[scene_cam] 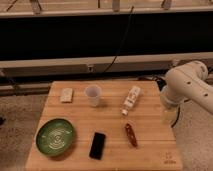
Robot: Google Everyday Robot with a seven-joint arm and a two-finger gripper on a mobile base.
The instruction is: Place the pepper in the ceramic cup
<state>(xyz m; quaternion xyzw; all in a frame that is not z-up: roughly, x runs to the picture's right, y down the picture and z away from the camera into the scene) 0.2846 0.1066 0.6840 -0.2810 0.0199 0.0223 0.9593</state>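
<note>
Now, pepper (pixel 131 135) on table (pixel 112 119), left of jaws at right edge.

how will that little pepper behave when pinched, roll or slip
The pepper looks small and slender, so probably light. It lies flat on the table, so a nudge may roll or spin it. Its thin shape could slip from a pinch. The gripper hangs off the table's right edge, apart from it.

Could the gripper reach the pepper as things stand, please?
Probably yes: the gripper hangs by the table's right edge, and the pepper lies nearby in the open, apart from the white bottle and black phone.
</note>
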